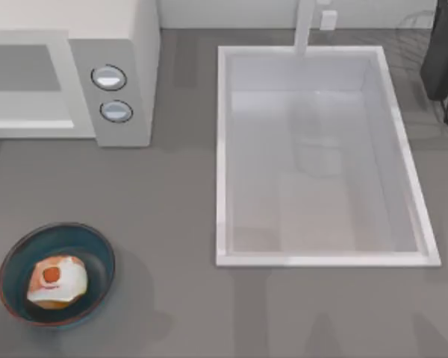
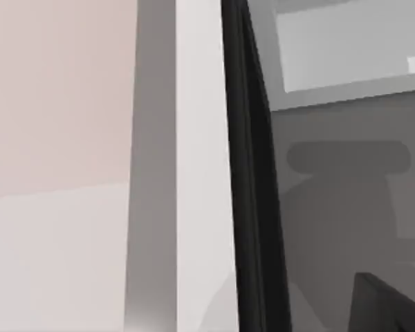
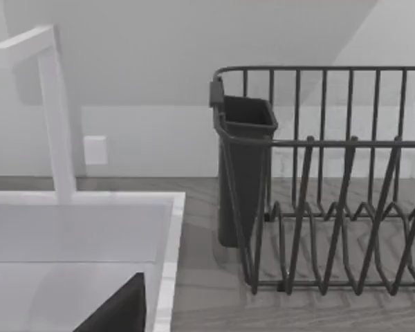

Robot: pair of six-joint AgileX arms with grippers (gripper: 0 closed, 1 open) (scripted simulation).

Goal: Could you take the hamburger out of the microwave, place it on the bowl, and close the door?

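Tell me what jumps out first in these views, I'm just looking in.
The hamburger sits in the blue bowl at the table's front left. Behind it stands the white microwave with its two dials. A large white sink takes up the table's right, with a dark dish rack beside it.

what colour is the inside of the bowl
Dark teal, with a thin reddish-brown rim; the bowl shows best in the top view.

Grey countertop, white sink, perhaps a dish rack.
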